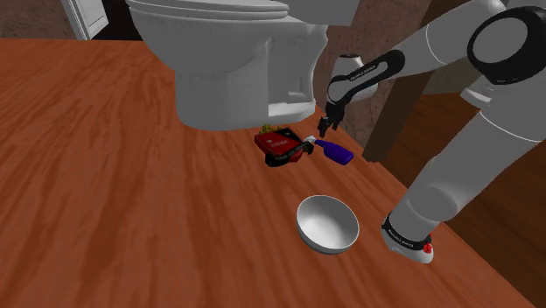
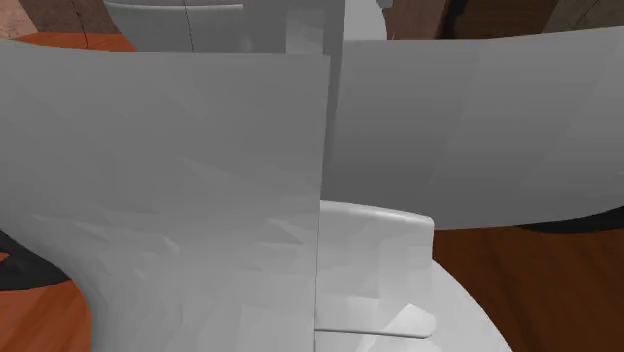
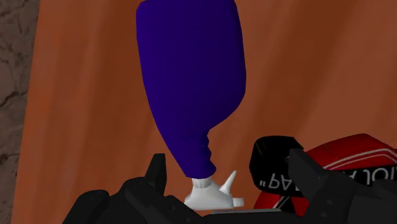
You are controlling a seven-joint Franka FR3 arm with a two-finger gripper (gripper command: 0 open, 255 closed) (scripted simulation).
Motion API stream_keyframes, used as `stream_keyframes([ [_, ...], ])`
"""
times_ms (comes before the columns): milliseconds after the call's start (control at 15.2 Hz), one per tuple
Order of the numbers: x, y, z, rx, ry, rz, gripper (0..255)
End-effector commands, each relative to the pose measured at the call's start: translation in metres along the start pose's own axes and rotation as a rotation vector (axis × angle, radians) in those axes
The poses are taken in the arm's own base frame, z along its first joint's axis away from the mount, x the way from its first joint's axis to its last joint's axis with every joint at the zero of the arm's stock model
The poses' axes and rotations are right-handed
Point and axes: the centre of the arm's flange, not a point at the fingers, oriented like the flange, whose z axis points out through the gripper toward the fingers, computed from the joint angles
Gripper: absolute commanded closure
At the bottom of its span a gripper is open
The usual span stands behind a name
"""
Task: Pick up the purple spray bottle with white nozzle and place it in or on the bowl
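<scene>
The purple spray bottle (image 1: 336, 153) lies on its side on the wooden floor, white nozzle toward the red box. In the wrist view the purple spray bottle (image 3: 191, 83) stretches away from the hand, and its white nozzle (image 3: 210, 193) sits low between the two fingers without touching them. My black gripper (image 1: 326, 125) hovers just above the bottle's nozzle end. Seen from the wrist, the gripper (image 3: 230, 178) stands open, fingers well apart and holding nothing. The white bowl (image 1: 327, 224) rests upright on the floor, nearer the arm's base than the bottle.
A red and black box (image 1: 280, 145) lies right beside the bottle's nozzle, with a small yellow-green item behind it. A large white toilet (image 1: 232, 52) rises just behind them; the toilet (image 2: 200, 180) blocks the second exterior view. A wooden post (image 1: 394, 114) stands at the shoulder view's right.
</scene>
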Motion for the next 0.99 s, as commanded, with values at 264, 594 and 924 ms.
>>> stream_keyframes([
  [264, 0.022, 0.033, 0.058, -0.011, -0.015, 0.025, 0],
  [594, 0.021, 0.034, 0.084, -0.011, -0.015, 0.025, 0],
  [924, 0.021, 0.034, 0.098, -0.011, -0.015, 0.025, 0],
])
